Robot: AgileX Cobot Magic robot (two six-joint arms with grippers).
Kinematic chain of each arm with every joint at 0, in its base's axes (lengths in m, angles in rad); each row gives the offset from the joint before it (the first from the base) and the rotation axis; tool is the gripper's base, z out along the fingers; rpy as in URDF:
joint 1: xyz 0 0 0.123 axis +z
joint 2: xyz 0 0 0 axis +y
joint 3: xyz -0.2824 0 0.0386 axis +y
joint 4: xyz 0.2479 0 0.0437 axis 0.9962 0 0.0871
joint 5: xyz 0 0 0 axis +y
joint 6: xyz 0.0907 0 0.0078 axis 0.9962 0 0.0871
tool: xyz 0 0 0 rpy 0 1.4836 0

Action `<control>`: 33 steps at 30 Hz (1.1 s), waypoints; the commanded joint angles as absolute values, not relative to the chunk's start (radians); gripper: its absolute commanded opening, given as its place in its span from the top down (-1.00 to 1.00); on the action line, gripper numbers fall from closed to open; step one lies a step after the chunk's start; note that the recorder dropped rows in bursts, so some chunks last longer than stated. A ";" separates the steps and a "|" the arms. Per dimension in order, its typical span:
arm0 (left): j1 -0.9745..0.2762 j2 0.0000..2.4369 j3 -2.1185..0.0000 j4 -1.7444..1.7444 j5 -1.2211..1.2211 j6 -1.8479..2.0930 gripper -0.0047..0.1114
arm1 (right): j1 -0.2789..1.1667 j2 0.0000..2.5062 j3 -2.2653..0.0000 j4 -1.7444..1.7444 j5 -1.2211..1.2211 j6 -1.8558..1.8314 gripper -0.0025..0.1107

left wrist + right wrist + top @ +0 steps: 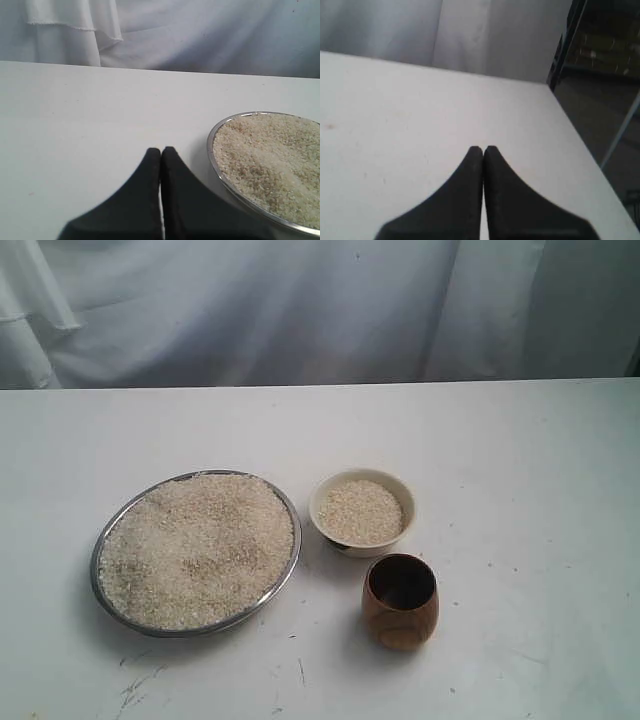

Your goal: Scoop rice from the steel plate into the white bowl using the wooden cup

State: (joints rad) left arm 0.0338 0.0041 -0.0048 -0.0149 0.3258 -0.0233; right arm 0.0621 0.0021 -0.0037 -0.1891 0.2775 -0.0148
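"Exterior view first. What do you record on the bench (520,460)?"

"Three items. I take the steel plate (95,558) as my reference. It is heaped with rice (195,550) nearly to the rim. The white bowl (410,502) sits just beside the plate, on its right as that camera sees it, apart from it and already holding a layer of grains. The wooden cup (400,615) stands upright beyond the bowl from the plate, nearer the camera, close to the bowl. Its inside looks dark and empty."

"And the arms?"

"Neither shows in the exterior view. By the left wrist view, the left hand (161,150) is clenched, tips pressed together on nothing, well above bench height with the plate's rim lower down to its right. By the right wrist view, the right hand (483,149) is likewise clenched and empty, over bare bench near an edge. No plate shows there, so I cannot place it against the plate."

"Which step, in your judgement?"

"The very start. The cup is untouched, so no scoop is under way."

"What does the next move call for?"

"I judge that a hand must release its tips wide, reach the cup on the far side of the bowl from the plate, and grasp its rounded, glossy wall firmly. Then it can carry the cup across to the plate without clipping the bowl."
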 commanded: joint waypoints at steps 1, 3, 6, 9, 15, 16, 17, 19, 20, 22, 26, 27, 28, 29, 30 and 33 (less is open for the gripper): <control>0.036 0.000 0.000 -0.016 0.319 -0.024 0.92 | 0.065 0.000 0.000 -0.057 -0.039 0.080 0.96; 0.036 0.000 0.000 -0.016 0.319 -0.024 0.92 | 0.065 0.000 0.000 0.053 -0.144 0.121 0.96; 0.036 0.000 0.000 -0.016 0.319 -0.024 0.92 | 0.065 0.000 0.000 0.176 -0.285 0.135 0.96; 0.036 0.000 0.000 -0.016 0.319 -0.024 0.92 | 0.065 0.000 0.000 0.266 -0.378 0.168 0.96; 0.036 0.000 0.000 -0.016 0.319 -0.024 0.92 | 0.065 0.000 -0.001 0.296 -0.272 0.396 0.96; 0.036 0.000 0.000 -0.016 0.319 -0.024 0.92 | 0.065 0.000 -0.019 0.270 -0.234 0.382 0.96; 0.036 0.000 0.000 -0.016 0.319 -0.024 0.92 | 0.065 0.002 -0.044 0.250 -0.206 0.367 0.96; 0.036 0.000 0.000 -0.016 0.319 -0.024 0.92 | 0.065 0.084 -0.153 0.242 -0.115 0.266 0.96; 0.036 0.000 0.000 -0.016 0.319 -0.024 0.92 | 0.065 0.130 -0.201 0.242 -0.092 0.214 0.96; 0.036 0.000 0.000 -0.016 0.319 -0.024 0.92 | 0.065 0.276 -0.332 0.242 -0.049 0.086 0.96; 0.036 0.000 0.000 -0.016 0.319 -0.024 0.92 | 0.068 0.585 -0.523 0.233 -0.062 -0.081 0.96; 0.036 0.000 0.000 -0.016 0.319 -0.024 0.92 | 0.078 0.643 -0.528 0.199 -0.114 -0.119 0.96; 0.036 0.000 0.000 -0.016 0.319 -0.024 0.92 | 0.102 0.719 -0.528 0.135 -0.148 -0.134 0.96; 0.036 0.000 0.000 -0.016 0.319 -0.024 0.92 | 0.131 0.794 -0.519 0.126 -0.168 -0.116 0.96; 0.036 0.000 0.000 -0.016 0.319 -0.024 0.92 | 0.168 0.848 -0.499 0.111 -0.219 -0.077 0.96; 0.036 0.000 0.000 -0.016 0.319 -0.024 0.92 | 0.292 0.983 -0.349 -0.068 -0.615 0.096 0.96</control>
State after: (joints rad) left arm 0.0338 0.0041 -0.0048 -0.0149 0.3258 -0.0233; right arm 0.2311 0.9280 -0.4250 0.0590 -0.3965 0.0071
